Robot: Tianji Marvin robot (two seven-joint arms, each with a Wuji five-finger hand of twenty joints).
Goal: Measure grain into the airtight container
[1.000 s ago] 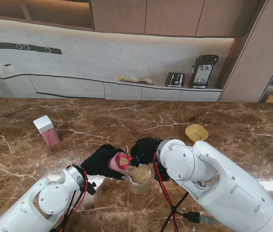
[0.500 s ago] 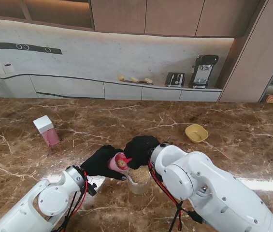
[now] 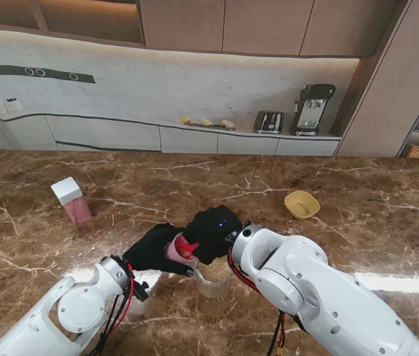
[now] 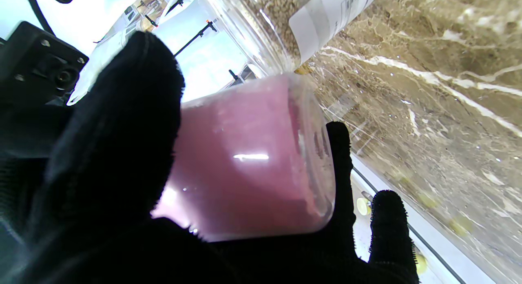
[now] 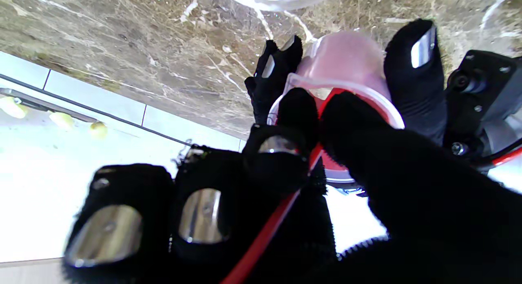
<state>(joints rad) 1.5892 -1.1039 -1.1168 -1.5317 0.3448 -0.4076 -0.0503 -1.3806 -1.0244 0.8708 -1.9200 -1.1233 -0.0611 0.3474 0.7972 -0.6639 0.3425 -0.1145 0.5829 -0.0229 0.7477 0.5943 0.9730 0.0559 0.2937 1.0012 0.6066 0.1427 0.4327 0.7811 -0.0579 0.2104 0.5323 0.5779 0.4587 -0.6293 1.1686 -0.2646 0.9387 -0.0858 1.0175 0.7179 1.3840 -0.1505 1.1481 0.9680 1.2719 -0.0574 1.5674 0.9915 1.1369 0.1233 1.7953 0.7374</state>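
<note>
While left hand (image 3: 152,248) grips the pink cup (image 3: 177,251) at lower centre of the stand view, right hand (image 3: 210,234) pinches the red scoop (image 3: 186,248) over its mouth. Tip slowly, keep scoop inside the rim; jar (image 3: 213,276) sits just beside.

My stand camera looks down from above my shoulders across the marble table (image 3: 357,200) toward the far counter. Each wrist camera looks along my fingers from very close. All three share the pink container (image 3: 173,252) (image 4: 248,153) (image 5: 346,59); the left wrist view also catches the clear grain jar (image 4: 277,23) beside it.
</note>
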